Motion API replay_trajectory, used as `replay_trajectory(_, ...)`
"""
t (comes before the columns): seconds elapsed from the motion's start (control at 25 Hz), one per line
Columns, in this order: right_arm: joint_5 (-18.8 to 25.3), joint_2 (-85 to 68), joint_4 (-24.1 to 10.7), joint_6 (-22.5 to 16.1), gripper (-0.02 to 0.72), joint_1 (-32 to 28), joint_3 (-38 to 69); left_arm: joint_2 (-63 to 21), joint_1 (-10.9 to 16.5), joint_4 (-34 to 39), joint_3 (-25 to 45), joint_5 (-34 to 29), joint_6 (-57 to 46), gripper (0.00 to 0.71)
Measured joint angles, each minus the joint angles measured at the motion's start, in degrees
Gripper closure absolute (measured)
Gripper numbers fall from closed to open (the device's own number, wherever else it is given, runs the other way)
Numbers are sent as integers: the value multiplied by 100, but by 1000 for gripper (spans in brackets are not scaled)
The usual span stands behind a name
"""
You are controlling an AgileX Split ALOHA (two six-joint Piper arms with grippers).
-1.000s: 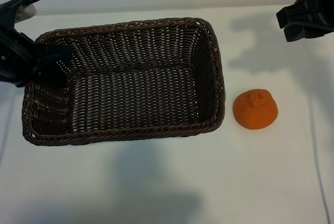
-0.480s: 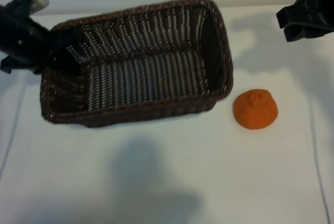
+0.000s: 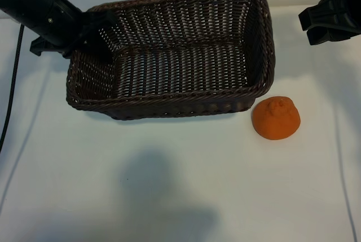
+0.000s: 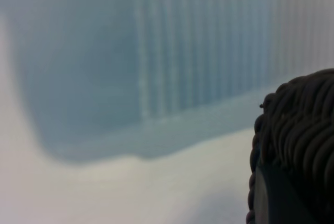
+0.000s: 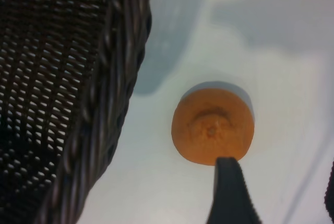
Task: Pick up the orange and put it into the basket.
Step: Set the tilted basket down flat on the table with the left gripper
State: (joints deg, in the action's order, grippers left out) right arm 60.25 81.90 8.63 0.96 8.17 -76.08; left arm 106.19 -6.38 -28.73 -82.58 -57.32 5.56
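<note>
The left gripper (image 3: 93,30) is largely hidden: in the exterior view its dark body merges with the wicker at the basket's (image 3: 169,106) ten o'clock corner, and its jaws are clamped on the rim there. The left wrist view shows little beyond a blurred pale shadow and one braided piece of rim (image 4: 300,125) with a dark finger against it. The right gripper (image 3: 333,19) is cut off by the picture's edge at two o'clock; its dark fingers show there. In the right wrist view one finger (image 5: 229,192) stands just below the orange (image 5: 213,126) and the other barely enters at the edge, so the jaws stand apart with nothing between them.

The orange (image 3: 276,118) sits on the white counter (image 3: 169,185), stem dimple up, just off the basket's four o'clock corner, near it but whether touching is unclear.

Against the earlier pictures, the basket has travelled toward one o'clock and tilted, its near wall now showing its outer face; the left arm has moved with it. The orange and the right gripper have not shifted.
</note>
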Motion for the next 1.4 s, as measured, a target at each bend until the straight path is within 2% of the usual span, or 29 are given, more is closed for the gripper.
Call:
replay_trajectory(0.48,0,0,0,0,270,0,0,82,0,350,-176,-156,-265,549)
replay_trajectory(0.68,0,0,0,0,270,0,0,456,0,338,-180,-161,-271,549)
replay_trajectory(1.08,0,0,4,0,270,0,0,1140,-163,344,-180,170,-275,550)
replay_trajectory(1.4,0,0,11,0,270,0,0,1186,-168,676,-180,339,-133,550)
